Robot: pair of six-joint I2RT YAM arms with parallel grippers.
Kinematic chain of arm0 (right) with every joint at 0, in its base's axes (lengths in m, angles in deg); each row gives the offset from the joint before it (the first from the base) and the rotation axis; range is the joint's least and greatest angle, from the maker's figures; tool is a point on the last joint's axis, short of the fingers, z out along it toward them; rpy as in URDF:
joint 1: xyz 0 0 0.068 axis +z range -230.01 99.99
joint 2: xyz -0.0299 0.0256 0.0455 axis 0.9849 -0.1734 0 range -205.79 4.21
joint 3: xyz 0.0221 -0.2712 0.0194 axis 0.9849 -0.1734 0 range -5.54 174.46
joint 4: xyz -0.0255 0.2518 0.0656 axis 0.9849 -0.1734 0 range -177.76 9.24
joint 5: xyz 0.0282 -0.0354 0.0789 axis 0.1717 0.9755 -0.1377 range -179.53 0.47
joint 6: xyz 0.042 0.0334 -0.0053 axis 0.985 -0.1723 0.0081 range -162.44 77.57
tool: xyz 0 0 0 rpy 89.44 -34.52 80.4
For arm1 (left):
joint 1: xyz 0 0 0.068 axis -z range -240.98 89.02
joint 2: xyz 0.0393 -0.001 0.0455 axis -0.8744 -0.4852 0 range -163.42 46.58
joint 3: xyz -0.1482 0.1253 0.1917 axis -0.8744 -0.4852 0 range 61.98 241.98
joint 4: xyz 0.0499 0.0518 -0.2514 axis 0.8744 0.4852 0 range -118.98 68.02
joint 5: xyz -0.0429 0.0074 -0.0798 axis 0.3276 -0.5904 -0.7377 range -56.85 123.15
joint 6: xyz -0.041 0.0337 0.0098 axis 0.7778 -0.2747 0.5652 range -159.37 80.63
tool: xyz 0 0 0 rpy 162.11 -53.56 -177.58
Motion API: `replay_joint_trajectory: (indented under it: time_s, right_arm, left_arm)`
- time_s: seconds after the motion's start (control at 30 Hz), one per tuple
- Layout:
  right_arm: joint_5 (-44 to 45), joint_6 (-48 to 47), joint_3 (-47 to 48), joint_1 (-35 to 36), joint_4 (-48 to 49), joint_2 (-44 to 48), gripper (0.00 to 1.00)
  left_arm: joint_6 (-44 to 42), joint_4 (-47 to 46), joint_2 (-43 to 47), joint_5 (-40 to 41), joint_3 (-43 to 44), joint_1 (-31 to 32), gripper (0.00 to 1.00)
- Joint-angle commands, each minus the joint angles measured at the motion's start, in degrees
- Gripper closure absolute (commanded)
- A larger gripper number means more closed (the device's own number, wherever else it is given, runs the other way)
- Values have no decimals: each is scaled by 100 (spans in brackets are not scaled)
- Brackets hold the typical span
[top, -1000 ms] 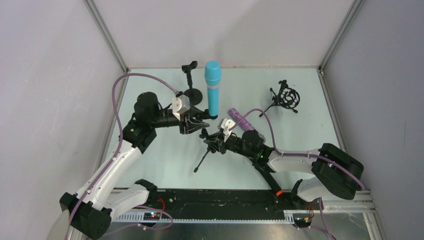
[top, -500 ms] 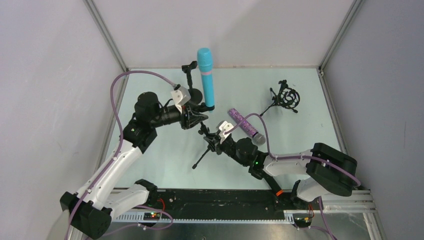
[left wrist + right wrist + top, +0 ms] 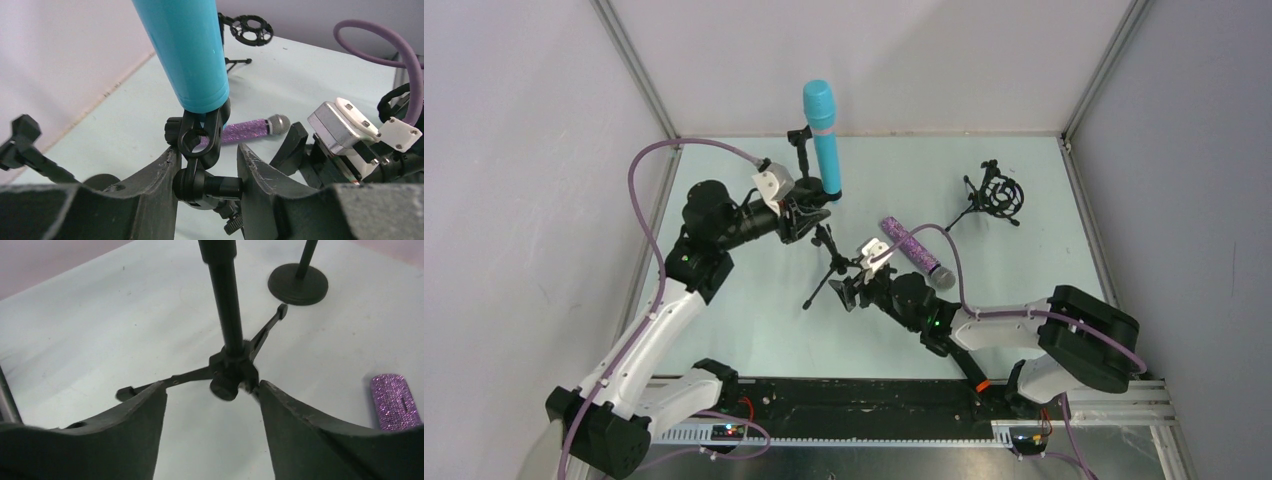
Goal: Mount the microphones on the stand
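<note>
Gripping: left tool (image 3: 207, 156) clamped on tripod stand (image 3: 226, 320) | right tool (image 3: 211, 389) apart | purple microphone (image 3: 912, 250) beside

The left claw (image 3: 802, 213) has carried the light blue microphone (image 3: 821, 140) and the tripod stand (image 3: 225, 315) under it toward the far-left corner of the counter (image 3: 1024, 250). The microphone now leans a little left, where it stood nearly upright. The stand's leg tip has followed the same way. The right claw (image 3: 211, 385), clamped on the stand's legs a second ago, has spread its fingers, and the leg hub sits between them. The right wrist has shifted toward the near edge, uncovering the purple microphone (image 3: 911, 250) and its grille.
</note>
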Motion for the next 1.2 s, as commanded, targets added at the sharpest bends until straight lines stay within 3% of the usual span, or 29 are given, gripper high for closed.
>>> replay_joint_trajectory:
  time_s: [0.0,0.1,0.17,0.73,1.17]
  right_arm:
    - [-488,347,212,-208,-449,461,22]
    - [-803,490,210,-373,-592,677,4]
    - [-895,538,210,-433,-738,838,1]
    - [-1435,729,144,-764,-1444,1516,1]
    - [-1513,812,-41,-826,-1732,1655,1]
  left_arm:
    - [-307,-949,7,-342,361,-66,100]
    - [-384,-949,-11,-284,333,-64,100]
    - [-467,-953,3,-170,292,-67,100]
    - [-625,-859,-57,1350,139,-311,100]
    - [-186,-813,-385,2179,246,-1482,100]
